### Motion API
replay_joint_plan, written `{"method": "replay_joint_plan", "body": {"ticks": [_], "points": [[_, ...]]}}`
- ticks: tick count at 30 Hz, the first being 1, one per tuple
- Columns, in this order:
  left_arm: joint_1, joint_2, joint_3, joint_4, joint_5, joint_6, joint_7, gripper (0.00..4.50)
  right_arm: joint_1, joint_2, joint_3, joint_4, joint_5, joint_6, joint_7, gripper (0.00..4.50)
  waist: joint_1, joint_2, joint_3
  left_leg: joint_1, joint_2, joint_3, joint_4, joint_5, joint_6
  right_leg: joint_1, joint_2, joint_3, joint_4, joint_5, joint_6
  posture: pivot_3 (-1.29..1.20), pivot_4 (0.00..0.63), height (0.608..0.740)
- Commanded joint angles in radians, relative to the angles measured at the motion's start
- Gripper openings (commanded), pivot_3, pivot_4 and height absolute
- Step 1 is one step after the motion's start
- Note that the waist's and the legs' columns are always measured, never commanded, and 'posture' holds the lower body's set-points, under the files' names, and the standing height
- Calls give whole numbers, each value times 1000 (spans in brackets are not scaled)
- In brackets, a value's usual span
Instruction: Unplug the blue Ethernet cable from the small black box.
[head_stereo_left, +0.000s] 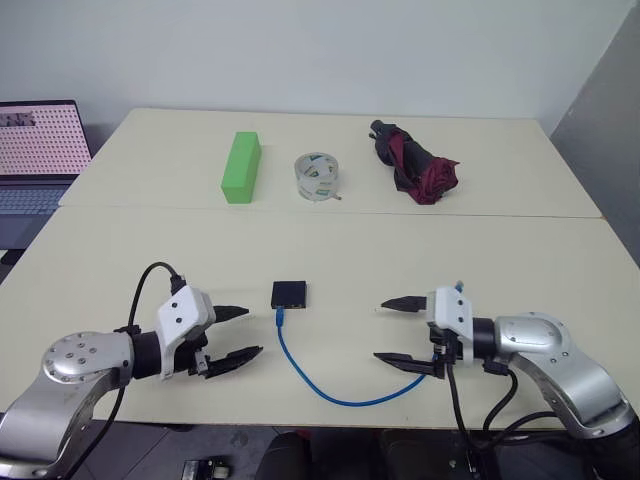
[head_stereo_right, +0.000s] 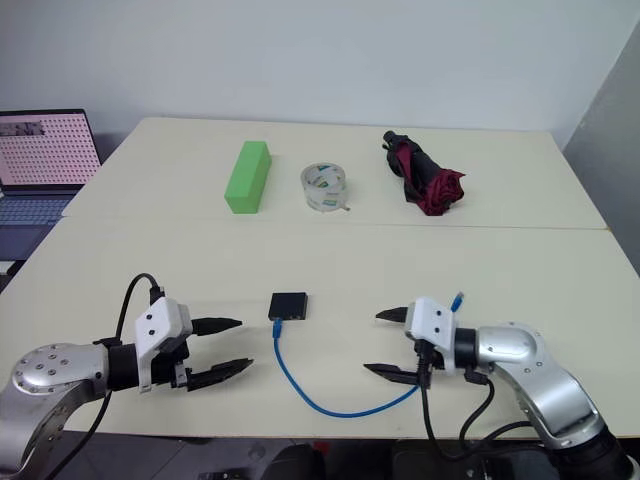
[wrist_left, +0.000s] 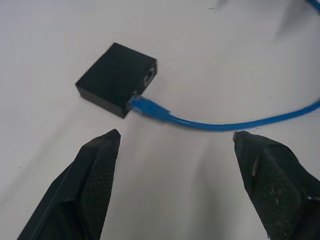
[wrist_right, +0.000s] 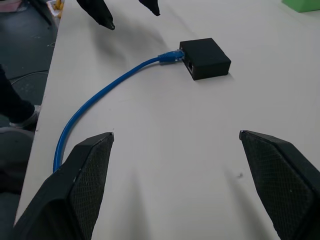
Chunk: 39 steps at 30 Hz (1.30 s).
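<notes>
**Cable plugged in, both jaws spread and empty**

Looking for writing, you find nothing you can read: the small black box (head_stereo_left: 289, 293) carries no label, and the print on the tape roll (head_stereo_left: 317, 177) is too small to make out. The laptop (head_stereo_left: 38, 150) at the far left is cut by the frame edge, and its screen shows a dotted pattern and a small greyish picture.

The box lies flat on the surface (head_stereo_left: 330, 250), between the two arms. The blue Ethernet cable (head_stereo_left: 320, 381) sits with its plug in the port on the near side of the box, then curves along the surface toward the right gripper (head_stereo_left: 397, 331). Its other end rises behind that gripper and is partly hidden.

You see the jaws of the left gripper (head_stereo_left: 238, 332) spread wide, holding nothing, near the box but apart from it. The right jaws are also spread wide and empty. A green block (head_stereo_left: 241, 166) and a folded umbrella (head_stereo_left: 415, 162) lie far back.
</notes>
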Motion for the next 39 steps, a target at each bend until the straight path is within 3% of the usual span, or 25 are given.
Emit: {"method": "replay_joint_plan", "body": {"ticks": [1,6,16,21,25,28,39], "points": [[31,27,44,-35,-17,-5,-28,3847,-47,55,99,-28,-30,19,-7,4270,0,0,0,0,0,0,0,0,0,0,0,0,0,0,0,0,150,740],[25,36,58,-47,-46,17,-31,3847,-65,73,182,-4,-83,-2,14,4270,3,0,0,0,-1,-1,1,0,0,1,0,-1,0,0,0,0,150,740],[42,42,59,-136,-83,55,-25,3847,39,-171,3,-70,-9,-44,147,4270,2,1,0,0,-1,-2,0,0,0,1,0,-1,-1,0,0,0,150,740],[16,37,25,-156,-88,63,-15,3847,73,-262,9,-45,-83,-159,219,4270,2,1,1,0,-1,-2,0,0,0,2,0,-1,-1,0,0,0,150,740],[12,33,16,-173,-93,76,-8,3847,67,-274,19,16,-138,-230,229,4270,2,0,0,1,-1,-2,1,0,0,3,0,-1,-1,0,0,0,150,740],[12,31,14,-180,-95,81,-5,3906,65,-275,15,38,-158,-252,236,3796,2,1,1,1,-1,-2,1,0,0,3,0,-1,-1,0,0,0,150,740],[-23,27,-3,-175,-96,89,-5,3906,26,-296,28,153,-242,-390,299,1028,2,1,1,1,-1,-1,1,0,0,3,0,0,-1,0,0,0,150,740]]}}
